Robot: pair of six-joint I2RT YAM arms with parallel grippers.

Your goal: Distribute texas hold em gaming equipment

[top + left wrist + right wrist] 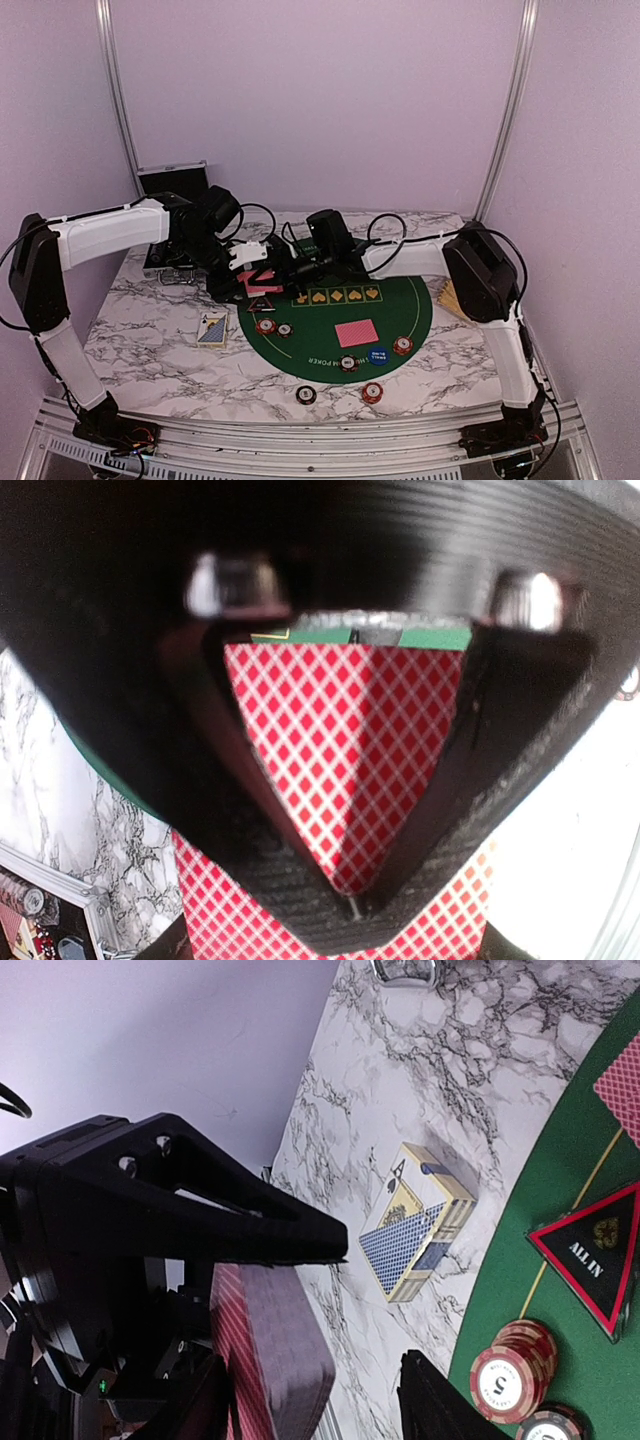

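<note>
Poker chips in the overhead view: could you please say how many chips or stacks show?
6: a red-and-white chip stack and single chip at the round green felt mat's left edge, two chips on its near rim, two chips on the marble table. Arms may hide others.

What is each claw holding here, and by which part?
Left claw grips the red-backed card deck at one end. Right claw straddles the deck, jaws open, holding nothing.

Finishes as seen:
A glossy marble pattern is seen on the table [150, 340]; matt green felt is used for the mat [412, 300]; the playing cards [350, 730] are printed on smooth coated paper.
</note>
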